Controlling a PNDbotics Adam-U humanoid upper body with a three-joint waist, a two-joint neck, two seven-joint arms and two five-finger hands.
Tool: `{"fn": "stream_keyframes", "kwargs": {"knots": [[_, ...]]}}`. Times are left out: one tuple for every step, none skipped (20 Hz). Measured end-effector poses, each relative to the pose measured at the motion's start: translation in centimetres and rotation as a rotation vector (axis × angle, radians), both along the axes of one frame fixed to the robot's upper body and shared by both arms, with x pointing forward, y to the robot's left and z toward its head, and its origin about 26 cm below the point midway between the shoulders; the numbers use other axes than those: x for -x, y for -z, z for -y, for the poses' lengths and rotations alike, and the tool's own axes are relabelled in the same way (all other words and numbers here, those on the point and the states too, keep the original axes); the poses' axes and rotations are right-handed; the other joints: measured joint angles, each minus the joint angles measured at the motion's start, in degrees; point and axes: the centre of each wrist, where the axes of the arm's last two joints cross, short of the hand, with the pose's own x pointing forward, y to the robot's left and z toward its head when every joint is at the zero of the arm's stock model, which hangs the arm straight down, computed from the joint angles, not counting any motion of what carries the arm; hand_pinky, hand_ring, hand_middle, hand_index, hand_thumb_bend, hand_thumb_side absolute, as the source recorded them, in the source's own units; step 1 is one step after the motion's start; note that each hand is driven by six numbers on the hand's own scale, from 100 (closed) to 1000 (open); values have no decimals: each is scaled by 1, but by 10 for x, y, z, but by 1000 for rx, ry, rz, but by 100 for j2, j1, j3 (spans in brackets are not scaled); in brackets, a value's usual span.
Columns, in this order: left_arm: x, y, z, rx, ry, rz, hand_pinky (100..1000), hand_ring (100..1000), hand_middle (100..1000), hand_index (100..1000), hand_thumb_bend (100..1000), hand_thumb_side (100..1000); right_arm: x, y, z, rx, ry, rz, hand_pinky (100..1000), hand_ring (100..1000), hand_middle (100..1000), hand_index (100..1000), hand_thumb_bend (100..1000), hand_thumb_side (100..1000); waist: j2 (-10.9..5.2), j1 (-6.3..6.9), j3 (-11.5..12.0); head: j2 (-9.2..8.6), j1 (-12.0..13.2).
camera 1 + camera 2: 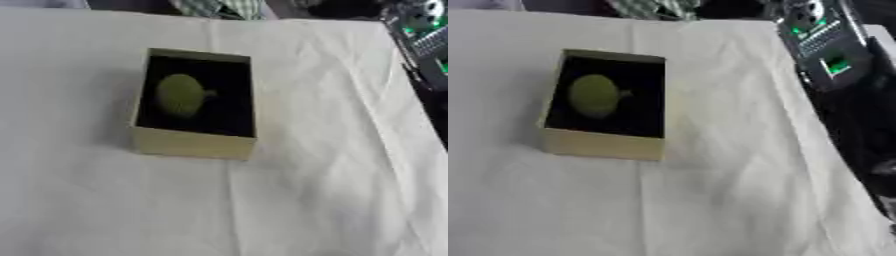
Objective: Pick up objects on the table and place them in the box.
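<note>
A tan cardboard box point(192, 145) with a dark inside stands on the white cloth, left of the middle. In it lies a round green object point(181, 95) with a small stub on its right side, toward the box's left half. My right arm point(824, 42), black with green lights, hangs along the table's right edge at the upper right, well away from the box. Below the arm is a dark mass where I cannot make out the hand. My left hand does not show in either view.
A white wrinkled cloth point(306, 200) covers the table. The table's right edge point(833, 150) runs down beside my right arm. Checked fabric point(214, 7) shows beyond the far edge.
</note>
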Motion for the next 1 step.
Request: {"fn": "stream_keyframes", "kwargs": {"knots": [[0,0,0,1,-2,1,631,702,636,741,422,458,9,0,4,-44,-4,18,836,848,658,789,100,116,0,24,-17,-6,30]]}}
